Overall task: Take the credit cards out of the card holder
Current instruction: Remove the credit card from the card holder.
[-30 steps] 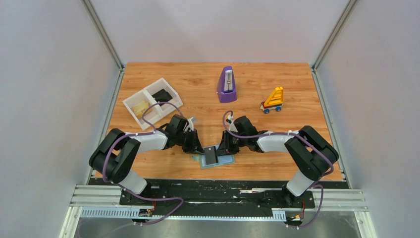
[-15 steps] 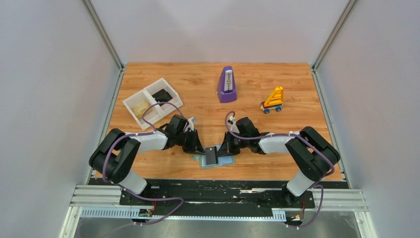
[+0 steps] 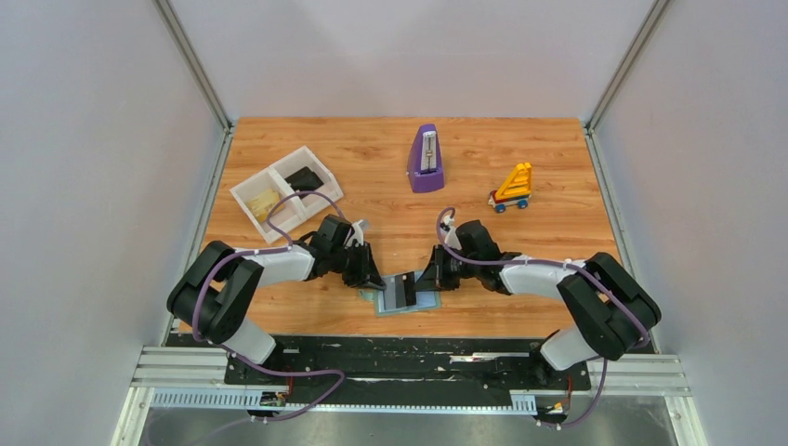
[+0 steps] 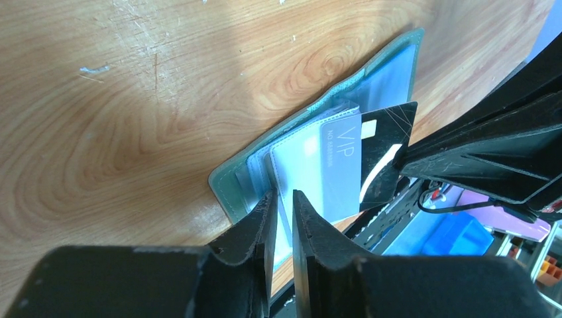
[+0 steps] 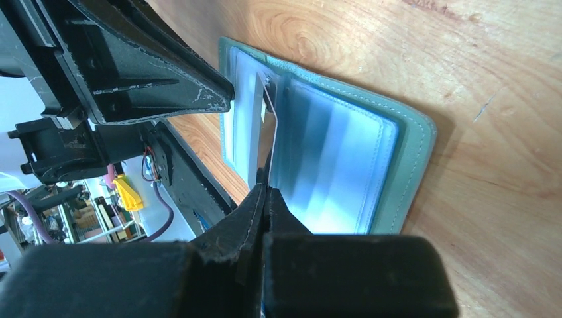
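Observation:
The pale teal card holder (image 3: 425, 302) lies open near the table's front edge, between my two grippers. My left gripper (image 3: 374, 282) is slightly open over the card holder (image 4: 232, 177); its fingertips (image 4: 283, 193) are almost together. My right gripper (image 3: 427, 282) is shut on a dark grey-black card (image 3: 400, 291) that sticks partly out of the holder. In the left wrist view the dark card (image 4: 390, 142) lies behind a grey "VIP" card (image 4: 341, 162). In the right wrist view my right gripper (image 5: 266, 187) pinches the card (image 5: 269, 142) edge-on above the holder (image 5: 414, 142).
A white two-compartment tray (image 3: 265, 169) at the back left holds a yellowish card (image 3: 264, 202) and a dark card (image 3: 304, 178). A purple metronome (image 3: 426, 160) and a yellow toy (image 3: 513, 186) stand at the back. The black base rail runs just in front of the holder.
My right gripper has moved to the right and drawn the dark card further out of the holder. My left gripper has stayed in place on the holder.

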{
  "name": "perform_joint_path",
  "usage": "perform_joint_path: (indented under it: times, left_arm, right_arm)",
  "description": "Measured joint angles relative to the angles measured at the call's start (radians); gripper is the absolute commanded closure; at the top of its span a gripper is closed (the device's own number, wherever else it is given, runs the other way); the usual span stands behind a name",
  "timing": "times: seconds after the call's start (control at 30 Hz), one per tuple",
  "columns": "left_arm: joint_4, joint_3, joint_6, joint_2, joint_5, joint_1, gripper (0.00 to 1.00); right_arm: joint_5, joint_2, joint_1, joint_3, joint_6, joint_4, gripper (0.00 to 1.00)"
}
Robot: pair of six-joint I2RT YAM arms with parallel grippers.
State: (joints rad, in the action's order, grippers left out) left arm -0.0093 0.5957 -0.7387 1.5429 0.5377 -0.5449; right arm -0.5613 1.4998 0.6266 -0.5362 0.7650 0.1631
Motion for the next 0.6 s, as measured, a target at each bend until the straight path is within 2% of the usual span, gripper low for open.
perform_joint_path:
  times: [0.33,0.6]
  left_arm:
    - [-0.089,0.011,0.004,-0.04,-0.015,-0.005,0.69]
    - [-0.164,0.051,0.006,-0.087,-0.015,-0.005,0.57]
  right_arm:
    - [0.019,-0.09,-0.015,0.0,-0.002,-0.063,1.0]
    - [0.017,-0.139,-0.026,0.015,-0.009,-0.077,1.0]
